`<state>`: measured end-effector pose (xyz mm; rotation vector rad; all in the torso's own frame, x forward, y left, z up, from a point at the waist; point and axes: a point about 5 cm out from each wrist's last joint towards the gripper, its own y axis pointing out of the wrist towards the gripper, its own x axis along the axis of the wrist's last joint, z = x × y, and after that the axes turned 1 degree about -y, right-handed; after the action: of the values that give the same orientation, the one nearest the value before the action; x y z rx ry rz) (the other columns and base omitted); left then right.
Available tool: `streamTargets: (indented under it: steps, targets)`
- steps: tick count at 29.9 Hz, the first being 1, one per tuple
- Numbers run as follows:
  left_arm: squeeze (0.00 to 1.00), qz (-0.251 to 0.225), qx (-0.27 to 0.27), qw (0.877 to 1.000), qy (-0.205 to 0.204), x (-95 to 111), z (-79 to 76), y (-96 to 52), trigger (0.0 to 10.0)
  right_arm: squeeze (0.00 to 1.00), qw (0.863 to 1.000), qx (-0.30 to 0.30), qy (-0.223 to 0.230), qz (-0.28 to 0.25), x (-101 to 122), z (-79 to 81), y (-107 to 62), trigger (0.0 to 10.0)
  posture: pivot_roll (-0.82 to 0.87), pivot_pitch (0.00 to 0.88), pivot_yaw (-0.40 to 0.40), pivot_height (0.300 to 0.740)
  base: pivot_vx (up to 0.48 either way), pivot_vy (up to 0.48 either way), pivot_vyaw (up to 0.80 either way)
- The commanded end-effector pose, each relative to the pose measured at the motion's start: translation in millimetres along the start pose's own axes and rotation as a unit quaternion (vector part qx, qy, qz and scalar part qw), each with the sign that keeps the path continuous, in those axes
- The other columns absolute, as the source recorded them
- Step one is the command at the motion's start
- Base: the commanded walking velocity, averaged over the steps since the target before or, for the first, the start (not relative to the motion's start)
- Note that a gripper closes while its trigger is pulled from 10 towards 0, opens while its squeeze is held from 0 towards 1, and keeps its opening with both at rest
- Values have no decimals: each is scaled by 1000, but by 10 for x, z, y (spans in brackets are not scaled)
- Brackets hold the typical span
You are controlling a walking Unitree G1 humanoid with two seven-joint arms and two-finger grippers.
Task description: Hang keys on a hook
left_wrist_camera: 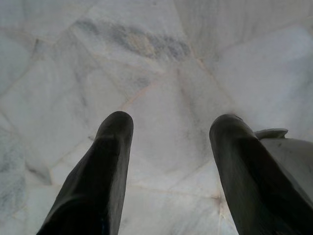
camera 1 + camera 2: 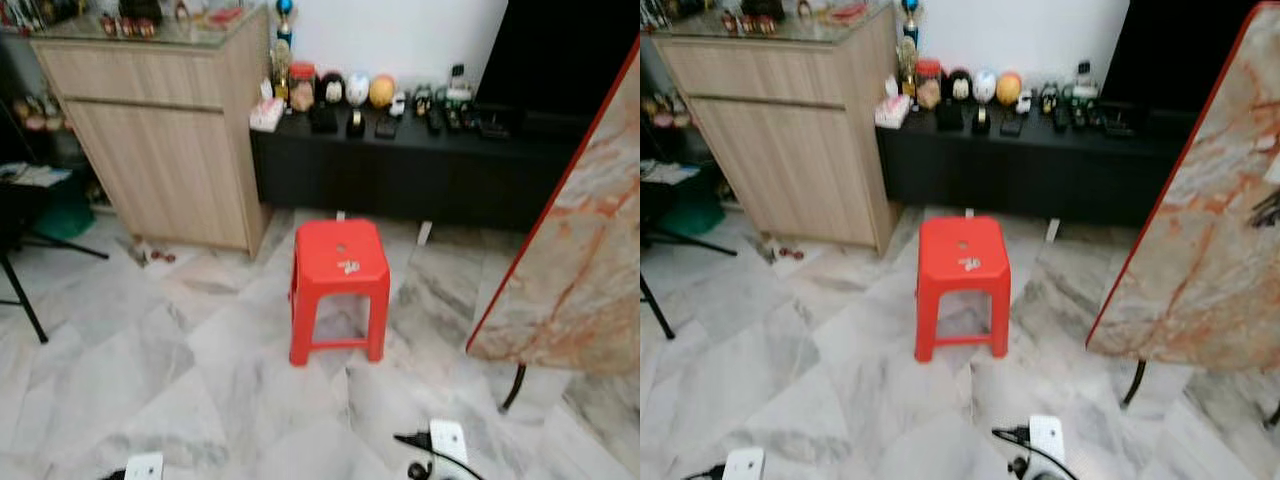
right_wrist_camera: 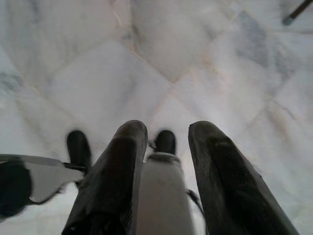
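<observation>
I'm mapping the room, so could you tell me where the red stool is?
The red stool stands mid-floor in the eye views, before the black cabinet, right of the wooden cupboard.

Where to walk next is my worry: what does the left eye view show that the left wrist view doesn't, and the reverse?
Left eye view: a red stool with a small pale item on its seat, a wooden cabinet, a black console and a marble-patterned tabletop.
Left wrist view: the left gripper, fingers apart, pointing down.
Both: the marble floor.
</observation>
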<state>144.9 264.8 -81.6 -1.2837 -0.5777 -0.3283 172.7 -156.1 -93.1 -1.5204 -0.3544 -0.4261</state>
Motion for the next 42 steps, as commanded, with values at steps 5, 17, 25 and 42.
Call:
streamTargets:
  steps: [5,17,25,42]
  targets:
    - [0,-1,-11,1000,1,105,-63,30,10000,0,1000,-16,-4,-12,93,-146,-3,10000,145,0,-124,740,0,0,0]
    - [0,-14,-47,999,20,324,-281,76,10000,0,998,-51,32,-29,145,-456,-38,10000,-5,0,-5,740,0,0,0]
    - [0,-18,-65,997,30,355,-339,77,10000,0,995,-68,60,-34,128,-574,-60,10000,-80,0,25,740,0,0,0]
    - [0,-11,-55,998,6,372,-282,84,10000,0,996,-66,51,-36,149,-500,-46,10000,-70,0,-16,740,0,0,0]
